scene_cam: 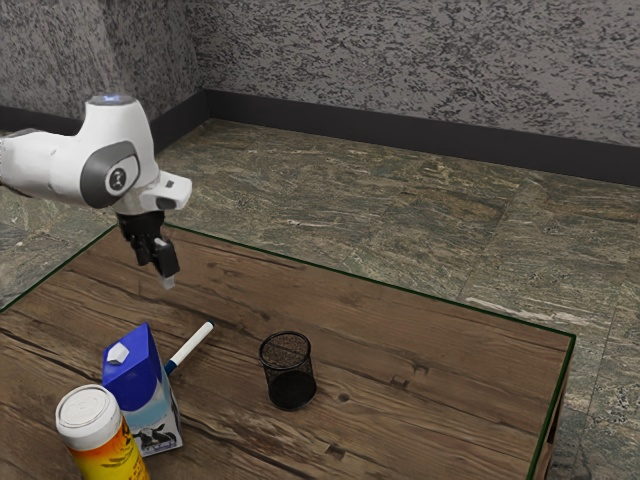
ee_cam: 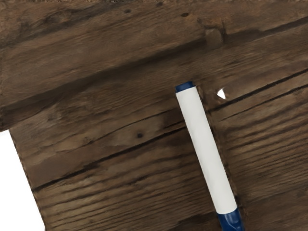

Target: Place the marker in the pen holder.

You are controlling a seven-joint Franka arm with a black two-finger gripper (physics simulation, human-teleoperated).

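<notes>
exterior view: the fingers (scene_cam: 158,274) hang above the bench (scene_cam: 420,400), higher than the mesh pen holder (scene_cam: 290,388) and off to its exterior view's left; whether they are parted or clenched i cannot tell. the marker (scene_cam: 190,346) lies between them and the holder, lower down, its long axis slanting past the holder.

wrist view: smooth white cylindrical barrel, glossy blue cap (ee_cam: 232,221), flat on rough, dark-grained wood.

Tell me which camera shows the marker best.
The wrist view: the marker looks large, with nothing over it, though the edge crops its cap. The exterior view shows it small, partly behind the carton.
</notes>
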